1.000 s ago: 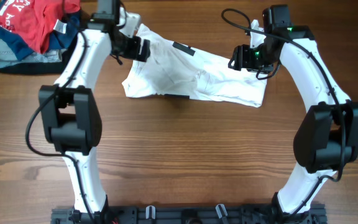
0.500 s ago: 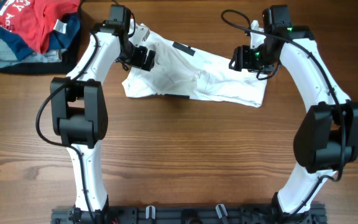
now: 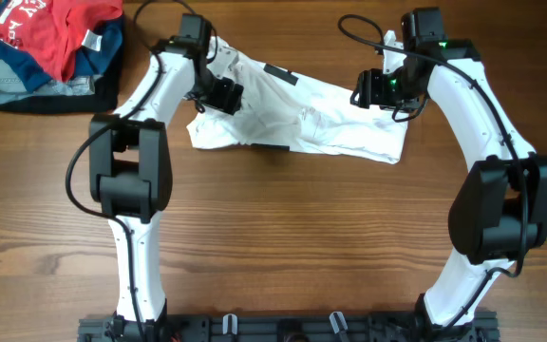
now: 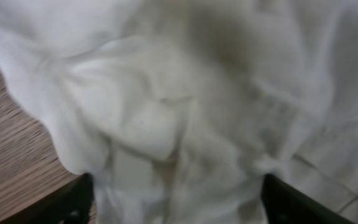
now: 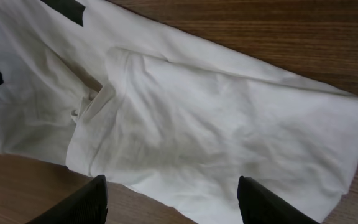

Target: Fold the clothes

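Observation:
The clothes are a wrinkled white garment lying across the far middle of the table, with a small black label near its far edge. My left gripper is over the garment's bunched left end. In the left wrist view it is open wide, with rumpled white cloth filling the space between the fingers. My right gripper hovers over the garment's right part. In the right wrist view it is open and empty above the cloth, and a black print patch shows at the top left.
A pile of other clothes, red over blue and grey, lies at the far left corner. The bare wooden table stretches from the garment to the front edge, between the two arm bases.
My left gripper has moved right and a little nearer, from the garment's far left edge onto its bunched left end. The right arm and the garment have not visibly moved.

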Controlling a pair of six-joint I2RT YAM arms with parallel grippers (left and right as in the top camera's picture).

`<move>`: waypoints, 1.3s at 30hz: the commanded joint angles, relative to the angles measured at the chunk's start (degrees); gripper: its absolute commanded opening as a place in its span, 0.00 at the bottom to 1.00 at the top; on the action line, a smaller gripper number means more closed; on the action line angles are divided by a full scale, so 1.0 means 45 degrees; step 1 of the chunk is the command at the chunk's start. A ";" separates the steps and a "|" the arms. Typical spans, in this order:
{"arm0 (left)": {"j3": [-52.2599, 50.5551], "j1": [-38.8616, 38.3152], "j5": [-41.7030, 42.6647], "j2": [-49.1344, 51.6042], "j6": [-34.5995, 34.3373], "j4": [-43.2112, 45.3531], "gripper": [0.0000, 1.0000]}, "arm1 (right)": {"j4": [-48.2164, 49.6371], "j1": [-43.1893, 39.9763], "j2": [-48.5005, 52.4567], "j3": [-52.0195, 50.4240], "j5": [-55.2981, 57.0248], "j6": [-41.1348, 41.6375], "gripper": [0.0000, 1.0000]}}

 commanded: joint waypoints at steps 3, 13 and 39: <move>0.0141 -0.0437 0.0107 0.0500 0.0107 -0.0019 0.73 | 0.0039 0.0015 -0.0432 0.0291 0.0228 -0.0272 0.67; 0.0155 0.0476 -0.1889 0.0593 -0.2803 -0.0345 0.04 | 0.0019 0.0029 -0.0423 0.0291 0.0248 -0.0243 0.67; 0.0155 0.1647 -0.0748 -0.3949 -0.3949 -0.3206 0.04 | 0.1404 0.1020 0.3303 0.0267 -0.1681 0.0500 0.04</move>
